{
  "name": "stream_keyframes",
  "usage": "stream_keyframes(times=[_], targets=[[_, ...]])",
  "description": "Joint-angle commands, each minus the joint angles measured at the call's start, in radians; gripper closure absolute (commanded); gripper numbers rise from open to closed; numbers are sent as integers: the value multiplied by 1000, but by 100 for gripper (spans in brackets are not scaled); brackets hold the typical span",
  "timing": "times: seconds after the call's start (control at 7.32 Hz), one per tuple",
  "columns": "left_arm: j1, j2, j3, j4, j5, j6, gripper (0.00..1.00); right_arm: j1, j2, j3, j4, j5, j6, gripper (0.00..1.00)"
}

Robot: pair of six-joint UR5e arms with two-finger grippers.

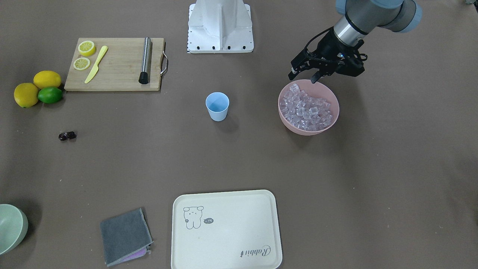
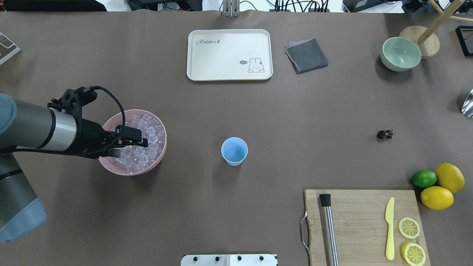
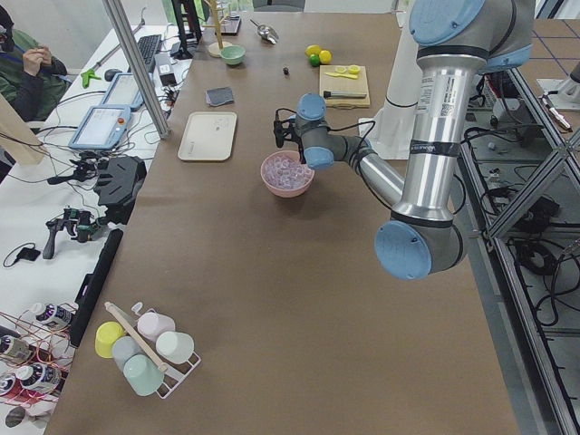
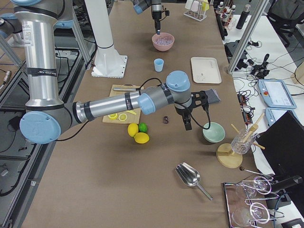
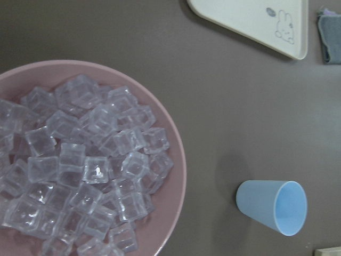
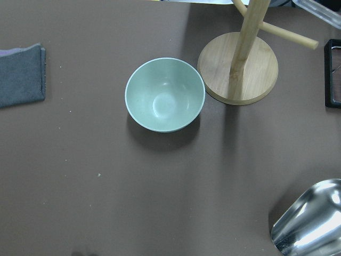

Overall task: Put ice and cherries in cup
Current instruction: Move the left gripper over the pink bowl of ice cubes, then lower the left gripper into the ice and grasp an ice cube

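The ice (image 1: 306,108) fills a pink bowl (image 1: 330,123) on the robot's left side; it also shows in the left wrist view (image 5: 85,170). The light-blue cup (image 1: 217,106) stands upright and empty at the table's middle, and shows in the overhead view (image 2: 234,151). The dark cherries (image 1: 67,136) lie on the bare table on the robot's right side. My left gripper (image 1: 303,77) is open and empty, just above the bowl's rim on the robot's side. My right gripper (image 4: 187,124) shows only in the exterior right view, near the cherries (image 4: 166,119); it is open.
A cream tray (image 1: 224,229) and a grey cloth (image 1: 125,236) lie at the far side from the robot. A pale green bowl (image 2: 400,54) stands by a wooden stand (image 2: 419,46). A cutting board (image 1: 115,63) holds lemon slices, a yellow knife and a metal muddler. Two lemons and a lime (image 1: 49,95) sit beside it.
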Motion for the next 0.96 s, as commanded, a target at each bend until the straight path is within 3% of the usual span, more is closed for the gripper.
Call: stream_keyframes(times=[0.0,0.14,0.82], targets=[[137,-52,9,130,236,39,2,0,0,-1,0,0,-1,0],[131,-69,-6,178,237,39,7,0,0,-1,0,0,-1,0],[111,-10,1,181,231,47,22,-3,0,-2,0,0,1,0]])
